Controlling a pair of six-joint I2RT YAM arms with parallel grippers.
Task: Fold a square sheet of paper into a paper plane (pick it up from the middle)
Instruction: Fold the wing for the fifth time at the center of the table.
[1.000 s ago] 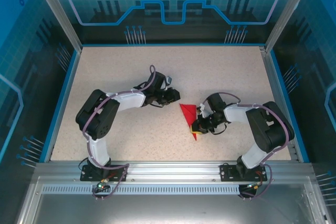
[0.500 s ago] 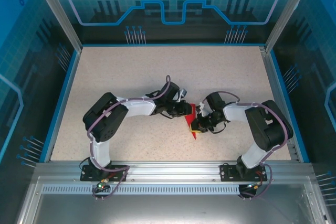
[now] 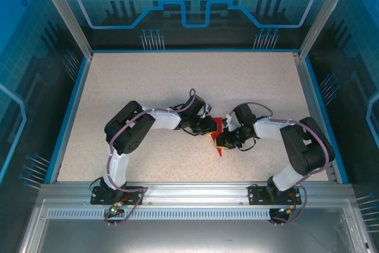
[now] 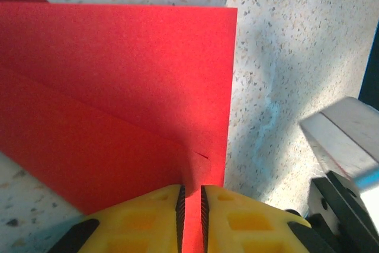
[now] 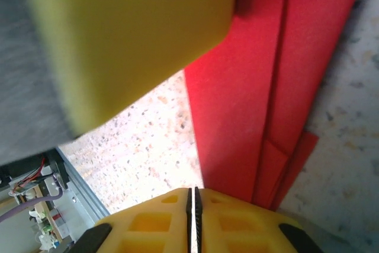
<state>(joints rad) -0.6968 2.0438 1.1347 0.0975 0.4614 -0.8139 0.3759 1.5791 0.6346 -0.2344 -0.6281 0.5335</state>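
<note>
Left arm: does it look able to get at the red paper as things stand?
Likely yes: the left end effector is at the edge of the red paper, with paper under its fingertips. The right end effector works from the opposite side, not blocking.

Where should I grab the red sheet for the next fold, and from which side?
Probably take the sheet of paper by its straight free edge, coming in flat along the table from the left arm's side. It lies flat with layered folds, so only an edge gives the fingers a bite; the left gripper is there.
</note>
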